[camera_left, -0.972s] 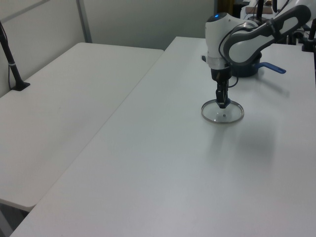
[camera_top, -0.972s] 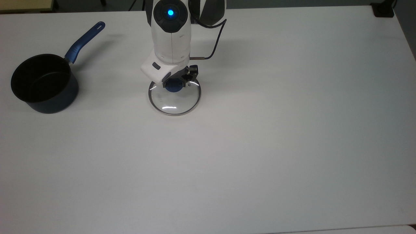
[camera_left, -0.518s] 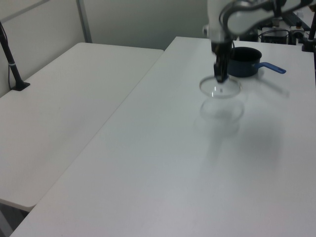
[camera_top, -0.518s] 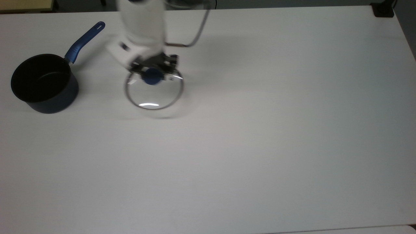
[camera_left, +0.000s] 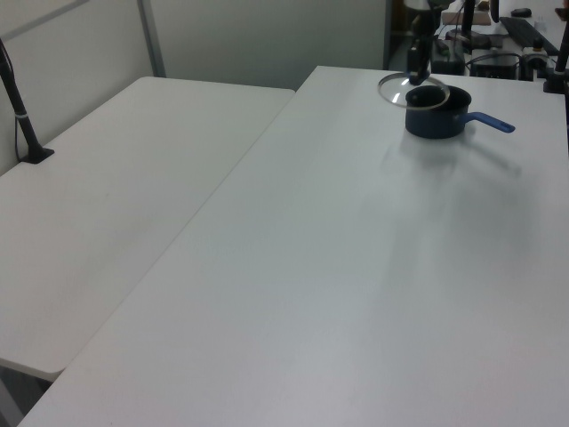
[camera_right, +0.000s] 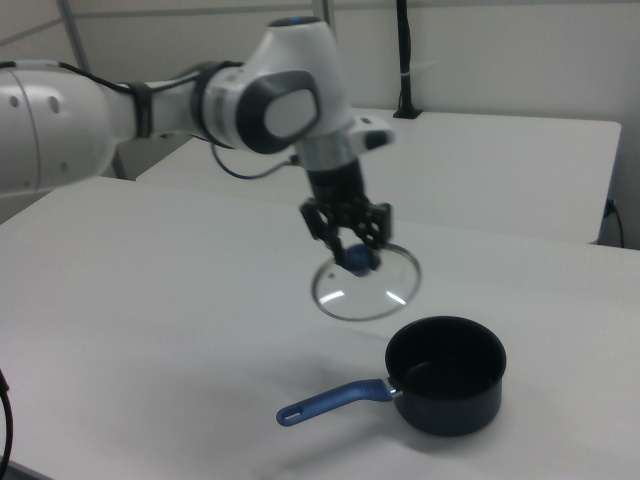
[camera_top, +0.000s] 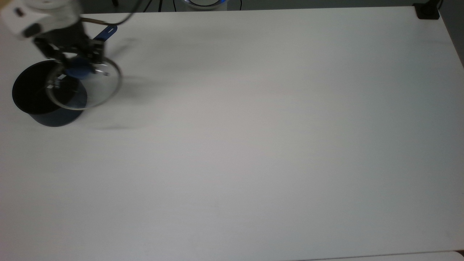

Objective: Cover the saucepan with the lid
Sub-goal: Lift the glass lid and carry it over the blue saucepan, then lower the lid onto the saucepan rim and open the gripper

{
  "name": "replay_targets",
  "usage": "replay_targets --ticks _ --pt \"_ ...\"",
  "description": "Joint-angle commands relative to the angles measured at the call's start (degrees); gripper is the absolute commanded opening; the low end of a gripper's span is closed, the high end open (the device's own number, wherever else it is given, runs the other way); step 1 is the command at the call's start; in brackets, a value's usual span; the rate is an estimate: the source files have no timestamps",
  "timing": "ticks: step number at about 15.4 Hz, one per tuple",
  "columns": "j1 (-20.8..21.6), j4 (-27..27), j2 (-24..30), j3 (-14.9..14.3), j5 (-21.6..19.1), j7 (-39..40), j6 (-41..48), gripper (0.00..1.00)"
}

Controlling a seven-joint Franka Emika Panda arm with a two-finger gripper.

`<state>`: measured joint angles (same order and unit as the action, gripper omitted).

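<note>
Right view | gripper (camera_right: 352, 252) holds lid (camera_right: 366, 283) aloft | saucepan (camera_right: 446, 385) open

No text, label, brand, number or sign can be read on anything in these views.

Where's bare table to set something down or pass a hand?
Nearly everywhere: the table is bare from the top view's right edge across to the saucepan. Crowded patch is the top view's upper left, where the gripper carries the lid over the saucepan.
</note>
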<state>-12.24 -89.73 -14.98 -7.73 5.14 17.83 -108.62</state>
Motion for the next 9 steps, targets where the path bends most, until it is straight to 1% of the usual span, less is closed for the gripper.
replay_targets --ticks 1,3,5,9 --pt "-4.4 5.8 -5.1 -1.1 0.7 7.2 0.6 0.31" --pt "-6.4 7.4 -7.1 -1.1 0.7 8.9 -0.8 0.31" --pt "-7.8 7.4 -7.7 -1.2 0.6 10.7 -1.9 0.31" --pt "-8.9 7.1 -8.8 -1.1 0.7 12.5 -1.9 0.31"
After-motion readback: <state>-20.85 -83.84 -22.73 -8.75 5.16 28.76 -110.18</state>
